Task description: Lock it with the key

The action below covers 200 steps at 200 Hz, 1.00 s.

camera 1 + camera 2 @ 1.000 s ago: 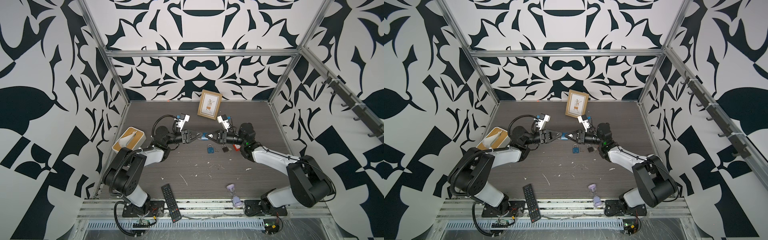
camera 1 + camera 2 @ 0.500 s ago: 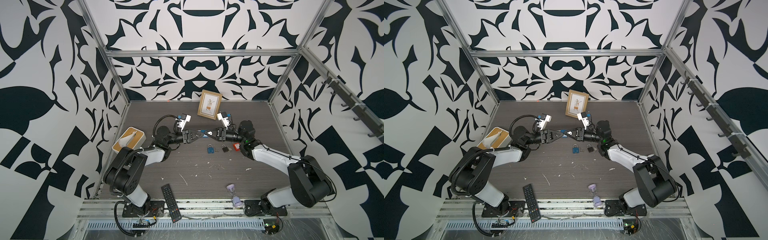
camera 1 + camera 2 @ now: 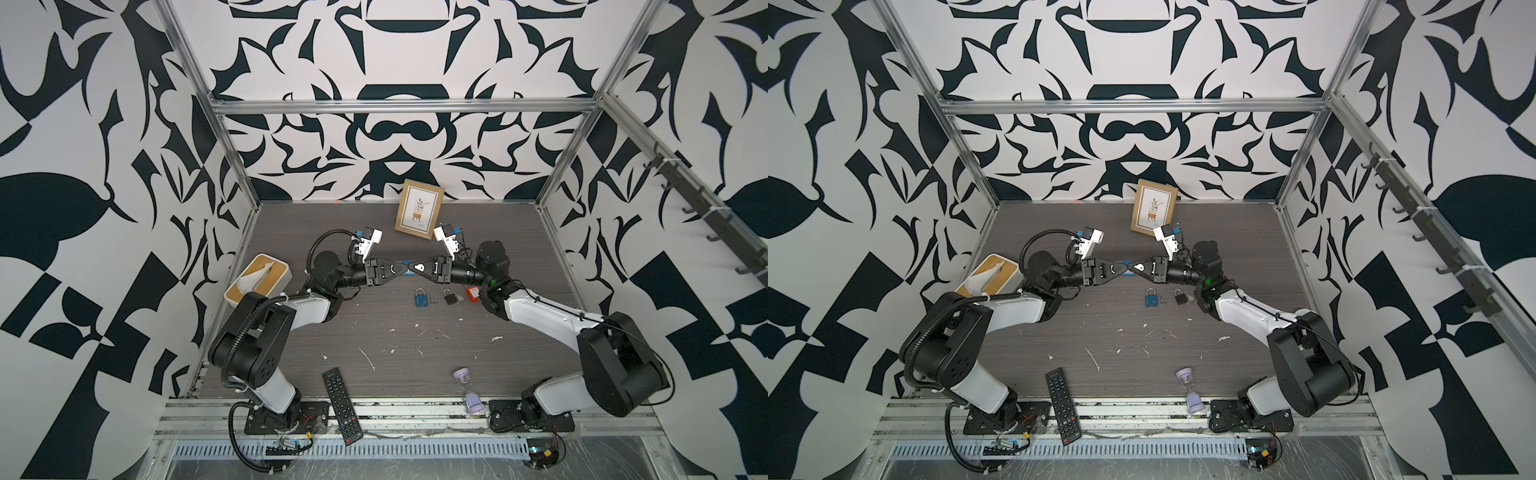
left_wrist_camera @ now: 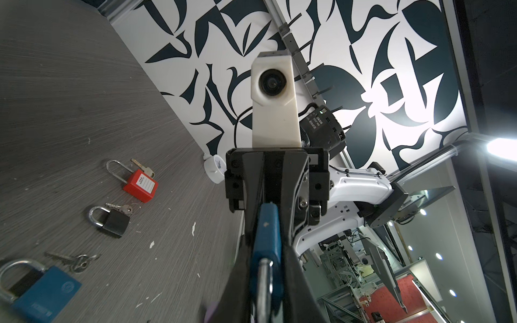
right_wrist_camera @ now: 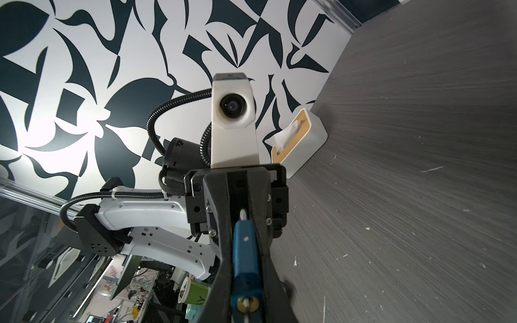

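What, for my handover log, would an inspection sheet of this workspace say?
Surface: grey table, scattered white flecks.
Job's things: held blue padlock lifted above table; loose blue padlock, black padlock, red padlock lying on it, keys beside each.
Clutter: tissue box, picture frame, remote, hourglass.
Grippers: left gripper, right gripper both shut on held blue padlock.
Cables: black conduit along left arm, clear of padlocks.
Surroundings: patterned walls, wall-mounted hook rail.

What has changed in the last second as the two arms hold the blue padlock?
The left end effector tightened its jaws onto the shackle end of the held blue padlock. The right end effector kept its grip on the body; the red padlock and black padlock stayed put.
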Each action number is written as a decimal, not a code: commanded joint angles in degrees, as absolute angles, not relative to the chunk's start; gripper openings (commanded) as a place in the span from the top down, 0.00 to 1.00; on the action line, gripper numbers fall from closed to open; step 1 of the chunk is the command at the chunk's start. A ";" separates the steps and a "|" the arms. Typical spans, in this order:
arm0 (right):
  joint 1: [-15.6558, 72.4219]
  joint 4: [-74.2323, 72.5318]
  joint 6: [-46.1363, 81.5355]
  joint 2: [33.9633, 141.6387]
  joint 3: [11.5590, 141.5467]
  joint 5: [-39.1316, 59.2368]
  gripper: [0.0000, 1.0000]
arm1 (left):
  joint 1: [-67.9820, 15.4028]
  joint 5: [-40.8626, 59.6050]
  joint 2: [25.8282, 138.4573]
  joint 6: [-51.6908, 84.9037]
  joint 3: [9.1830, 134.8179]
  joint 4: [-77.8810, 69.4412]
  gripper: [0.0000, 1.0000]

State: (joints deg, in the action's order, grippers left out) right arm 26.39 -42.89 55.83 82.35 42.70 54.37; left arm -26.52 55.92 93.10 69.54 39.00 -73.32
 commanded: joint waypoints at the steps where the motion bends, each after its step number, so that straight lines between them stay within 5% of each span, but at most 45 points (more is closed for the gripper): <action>1: 27.61 -41.75 53.53 80.26 44.21 53.53 1.00 | -27.05 56.24 93.26 69.25 40.75 -76.01 0.90; 21: 27.64 -41.25 53.26 80.39 44.71 53.91 1.00 | -27.04 55.83 93.52 69.17 40.54 -75.92 1.00; 43: 26.73 -38.11 53.04 80.03 45.62 53.31 0.78 | -26.98 55.64 94.65 69.04 40.59 -75.59 1.00; 92: 18.08 -15.86 43.73 72.47 47.14 44.51 0.53 | -26.91 56.27 96.92 69.50 41.48 -76.60 1.00; 126: 16.49 -18.97 44.83 69.76 44.23 48.47 0.53 | -26.98 56.53 97.43 70.99 41.91 -78.46 1.00; 200: 18.95 -31.70 50.74 71.09 41.38 55.85 0.72 | -27.04 57.31 96.30 72.85 41.69 -79.96 1.00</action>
State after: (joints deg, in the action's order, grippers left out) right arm 17.06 -24.88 49.36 70.91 41.04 52.51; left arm -26.76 56.64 97.32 71.96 39.77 -75.77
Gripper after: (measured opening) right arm 0.288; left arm 0.179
